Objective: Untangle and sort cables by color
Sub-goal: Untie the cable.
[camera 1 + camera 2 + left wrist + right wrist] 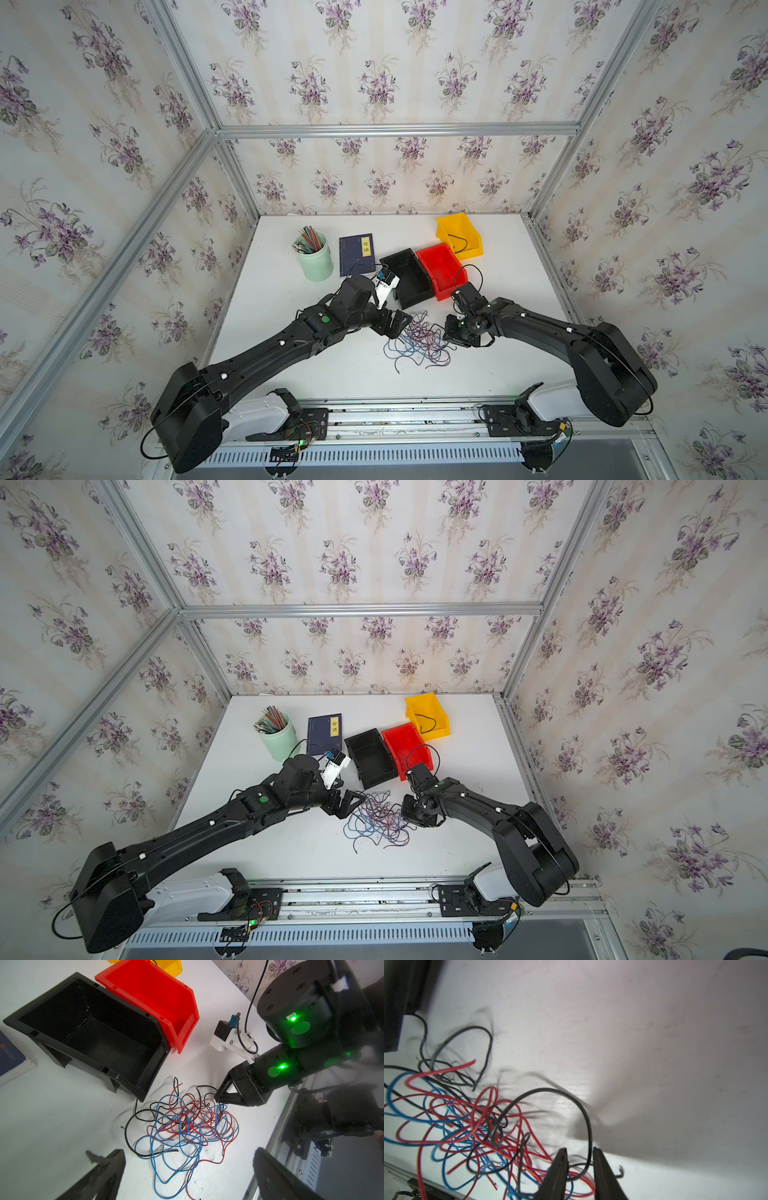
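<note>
Tangle of red, blue and black cables point(419, 340) is spread loose on the table point(316, 374) toward its front edge, between the two grippers. Left gripper point(190, 1151) is held over the tangle's left edge with jaws spread wide and nothing gripped. Right gripper point(579, 1149) is set at the tangle's right edge with jaws only narrowly apart. A black strand point(546, 1089) is arched up from the pile and passed through the gap, not seen clamped. Just behind the tangle, a black bin point(411, 278) and a red bin point(440, 266) are placed side by side, touching. A navy book point(356, 255) is laid flat just left of the black bin. A green cup point(318, 266) stuffed with pencils point(309, 240) is stood upright further left. At the back right, just behind the red bin, a yellow bin point(471, 232) is seen with one black cable point(466, 243) curled inside.
</note>
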{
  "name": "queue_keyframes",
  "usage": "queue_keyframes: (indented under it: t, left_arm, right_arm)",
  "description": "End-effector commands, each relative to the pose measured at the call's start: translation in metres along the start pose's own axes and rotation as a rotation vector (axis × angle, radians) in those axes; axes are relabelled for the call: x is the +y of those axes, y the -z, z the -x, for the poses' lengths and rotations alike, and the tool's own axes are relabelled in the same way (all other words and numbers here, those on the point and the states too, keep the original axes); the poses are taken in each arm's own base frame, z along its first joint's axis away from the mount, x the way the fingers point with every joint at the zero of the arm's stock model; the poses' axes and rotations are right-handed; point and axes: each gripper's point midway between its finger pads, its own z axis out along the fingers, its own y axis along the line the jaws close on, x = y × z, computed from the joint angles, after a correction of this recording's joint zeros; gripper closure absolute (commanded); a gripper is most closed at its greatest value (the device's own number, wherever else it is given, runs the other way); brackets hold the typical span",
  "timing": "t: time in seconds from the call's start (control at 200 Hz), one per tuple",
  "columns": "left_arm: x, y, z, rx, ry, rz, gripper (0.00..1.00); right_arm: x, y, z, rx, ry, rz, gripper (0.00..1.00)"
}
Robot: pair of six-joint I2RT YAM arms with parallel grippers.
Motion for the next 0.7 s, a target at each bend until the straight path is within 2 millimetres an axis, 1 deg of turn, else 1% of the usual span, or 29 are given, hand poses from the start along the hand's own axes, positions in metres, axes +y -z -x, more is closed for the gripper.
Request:
queue_keyframes:
  t: [0.0,0.16,0.22,0.295,0.39,0.455,0.53,0.609,0.699]
  left_arm:
    - [-0.002,0.001,0.005,-0.012,-0.018,-0.002,0.01]
    - [-0.002,0.003,0.005,-0.008,-0.027,0.001,0.01]
    - [-0.001,0.003,0.005,-0.005,-0.029,0.003,0.01]
    - [-0.001,0.004,0.005,-0.008,-0.032,0.006,0.01]
    - [-0.001,0.004,0.007,-0.014,-0.031,0.007,0.01]
    - [-0.001,0.004,0.009,-0.022,-0.031,0.005,0.01]
    - [-0.002,0.003,0.012,-0.032,-0.033,0.004,0.01]
    - [-0.003,0.004,0.016,-0.046,-0.041,0.002,0.01]
    - [-0.004,0.006,0.024,-0.068,-0.049,0.006,0.01]
  right_arm:
    - [0.000,-0.001,0.004,-0.018,-0.004,-0.003,0.75]
    - [-0.001,-0.004,0.006,-0.022,-0.007,-0.012,0.79]
    - [-0.001,-0.005,0.007,-0.025,-0.007,-0.015,0.83]
    - [-0.003,-0.004,0.008,-0.032,-0.007,-0.022,0.91]
    - [-0.005,0.004,0.012,-0.063,-0.001,-0.048,1.00]
    - [-0.006,0.014,0.017,-0.098,0.009,-0.066,1.00]
    - [-0.003,0.031,0.025,-0.164,0.026,-0.063,1.00]
    - [0.002,0.053,0.035,-0.246,0.045,-0.058,1.00]
    - [0.011,0.083,0.046,-0.356,0.083,-0.040,1.00]
